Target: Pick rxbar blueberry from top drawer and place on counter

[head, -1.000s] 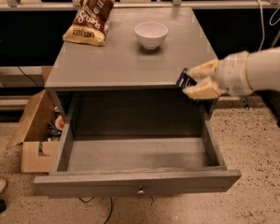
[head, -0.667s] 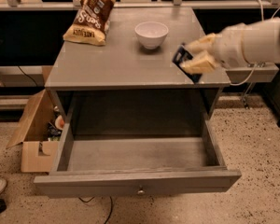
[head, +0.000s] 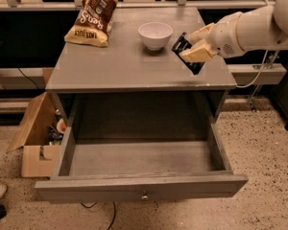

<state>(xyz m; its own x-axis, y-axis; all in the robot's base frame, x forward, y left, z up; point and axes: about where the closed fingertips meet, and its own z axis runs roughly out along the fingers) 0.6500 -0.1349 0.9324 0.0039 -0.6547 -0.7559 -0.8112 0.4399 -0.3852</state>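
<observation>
My gripper (head: 196,47) is shut on the rxbar blueberry (head: 183,46), a dark flat bar held tilted between the pale fingers (head: 198,53). It hangs just above the right side of the counter (head: 110,63), to the right of the white bowl. Whether the bar's lower end touches the counter I cannot tell. The top drawer (head: 139,189) stands pulled fully out below, grey with a small round knob on its front. Its floor holds nothing that I can see.
A white bowl (head: 155,35) sits on the counter at the back centre. A brown-and-yellow snack bag (head: 93,17) lies at the back left. An open cardboard box (head: 32,138) stands on the floor left of the cabinet. A cable hangs at the right.
My gripper has carried the bar up from the drawer's right edge, back and to the left, over the counter's right side. Bowl, bag and drawer have not moved.
</observation>
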